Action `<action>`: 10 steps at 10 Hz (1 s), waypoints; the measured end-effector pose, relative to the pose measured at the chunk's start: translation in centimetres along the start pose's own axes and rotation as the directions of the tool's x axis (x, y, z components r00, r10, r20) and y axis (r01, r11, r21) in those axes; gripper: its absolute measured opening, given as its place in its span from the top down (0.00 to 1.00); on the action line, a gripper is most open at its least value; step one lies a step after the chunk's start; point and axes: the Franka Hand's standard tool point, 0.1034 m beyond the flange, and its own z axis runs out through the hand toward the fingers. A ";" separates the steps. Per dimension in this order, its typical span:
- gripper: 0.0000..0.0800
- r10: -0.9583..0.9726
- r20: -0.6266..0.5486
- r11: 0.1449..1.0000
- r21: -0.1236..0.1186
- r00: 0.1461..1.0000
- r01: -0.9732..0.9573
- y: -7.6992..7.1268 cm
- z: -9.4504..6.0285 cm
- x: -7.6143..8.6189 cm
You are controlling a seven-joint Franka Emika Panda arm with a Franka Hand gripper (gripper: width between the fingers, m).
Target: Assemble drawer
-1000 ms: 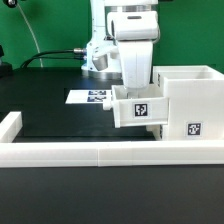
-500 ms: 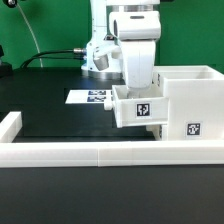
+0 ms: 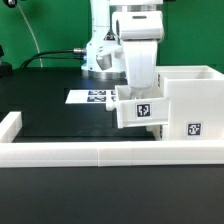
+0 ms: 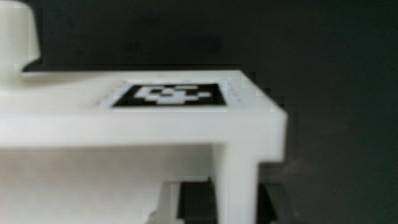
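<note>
A small white tray [image 3: 140, 112] with a black-and-white tag on its front sits against the tall white case [image 3: 190, 95], on the case's side toward the exterior view's left. The case bears its own tag low on its front. My gripper [image 3: 140, 92] comes down from above into the tray. In the wrist view the dark fingers [image 4: 192, 200] stand on either side of the tray's thin white wall [image 4: 238, 180], so the gripper [image 4: 237, 202] is shut on it. The tray's tag [image 4: 169, 95] shows on its front face. I see a second tray below this one, pushed into the case.
The marker board [image 3: 92, 97] lies on the black table behind the tray. A low white rail [image 3: 90, 151] edges the table's front and the exterior view's left side. The arm's base stands at the back. Green backdrop and a cable are behind.
The gripper and the tray have shifted a little toward the exterior view's right, closer into the case. The case has not moved.
</note>
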 end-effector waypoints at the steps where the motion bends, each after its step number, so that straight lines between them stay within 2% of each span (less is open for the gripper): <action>1: 0.95 0.011 0.000 1.000 0.001 1.000 -0.011 0.0 0.0 0.1; 3: 0.95 0.020 -0.002 1.000 -0.005 1.000 -0.020 -0.1 0.1 0.2; 5: 0.95 -0.017 -0.005 0.999 -0.033 1.000 0.017 -0.1 0.3 -0.1; 7: 0.95 0.035 -0.016 0.999 -0.026 0.999 -0.036 -0.3 0.3 -1.4; 10: 0.95 0.028 -0.015 0.999 -0.025 0.999 -0.029 -0.4 0.4 -1.2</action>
